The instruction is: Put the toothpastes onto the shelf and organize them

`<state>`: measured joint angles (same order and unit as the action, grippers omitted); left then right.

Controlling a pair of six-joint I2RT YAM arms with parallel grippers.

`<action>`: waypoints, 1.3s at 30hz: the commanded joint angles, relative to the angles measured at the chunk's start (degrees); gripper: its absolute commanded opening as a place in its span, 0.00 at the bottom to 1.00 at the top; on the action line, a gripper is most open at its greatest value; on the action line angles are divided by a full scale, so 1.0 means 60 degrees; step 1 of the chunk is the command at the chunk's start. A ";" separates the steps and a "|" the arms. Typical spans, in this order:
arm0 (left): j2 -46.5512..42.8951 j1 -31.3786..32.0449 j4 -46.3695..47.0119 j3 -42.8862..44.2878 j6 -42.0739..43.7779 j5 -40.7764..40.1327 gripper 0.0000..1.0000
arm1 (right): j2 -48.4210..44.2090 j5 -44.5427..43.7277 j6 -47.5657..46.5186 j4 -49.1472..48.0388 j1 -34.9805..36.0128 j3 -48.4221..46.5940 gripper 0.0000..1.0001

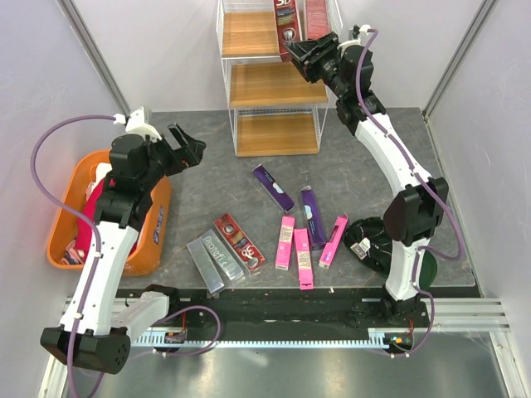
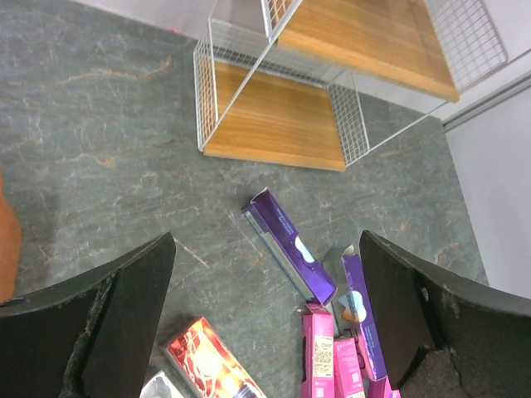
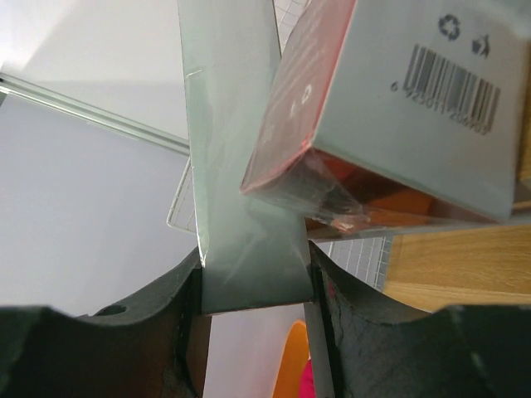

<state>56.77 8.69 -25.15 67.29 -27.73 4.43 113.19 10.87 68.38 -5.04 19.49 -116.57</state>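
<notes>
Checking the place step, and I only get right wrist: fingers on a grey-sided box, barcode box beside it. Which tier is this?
Observer: Top tier of the shelf, right end. The top view shows the box in the right fingers is a red box.
Operator: How many boxes on the table?
Observer: Eight on the table: two purple, three pink, one red, two silver-grey.
Operator: Left arm busy?
Observer: No. The left fingers are wide open with nothing between them, above the table beside the orange tub.
</notes>
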 commanded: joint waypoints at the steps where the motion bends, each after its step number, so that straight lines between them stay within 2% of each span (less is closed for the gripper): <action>1: 0.0162 -0.0056 -0.0233 0.0021 0.0344 -0.0064 1.00 | 0.0251 -0.0025 0.0351 -0.0581 -0.0127 -0.0566 0.21; 8: 0.0133 -0.0056 -0.0218 -0.0096 0.0227 0.0170 1.00 | 0.0588 -0.0128 0.0747 -0.0654 -0.0274 -0.0771 0.24; 13: 0.0089 -0.0056 -0.0204 -0.0184 0.0168 0.0229 1.00 | 0.0618 -0.0128 0.0981 -0.0786 -0.0405 -0.0625 0.33; 14: 0.0089 -0.0056 -0.0203 -0.0213 0.0153 0.0229 1.00 | 0.0589 -0.0142 0.1010 -0.0859 -0.0420 -0.0523 0.36; 15: 0.0089 -0.0056 -0.0189 -0.0228 0.0139 0.0302 1.00 | 0.0516 -0.0171 0.1054 -0.0889 -0.0420 -0.0450 0.45; 17: 0.0089 -0.0056 -0.0160 -0.0287 0.0095 0.0361 1.00 | 0.0428 -0.0244 0.1128 -0.1093 -0.0435 -0.0172 0.52; 20: 0.0074 -0.0056 -0.0101 -0.0360 0.0051 0.0463 1.00 | 0.0281 -0.0245 0.1099 -0.1152 -0.0435 0.0005 0.69; 30: 0.0015 -0.0056 -0.0013 -0.0623 -0.0008 0.0551 1.00 | -0.0231 -0.0040 0.0996 -0.1431 -0.0450 0.0693 0.98; 39: -0.0058 -0.0056 0.0002 -0.0785 0.0021 0.0551 1.00 | -0.1227 0.0268 0.0529 -0.1446 -0.0450 0.1834 0.98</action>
<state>57.56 8.69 -26.92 63.00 -27.77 6.61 111.31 11.97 73.93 -13.21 16.99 -108.49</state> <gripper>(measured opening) 0.996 0.982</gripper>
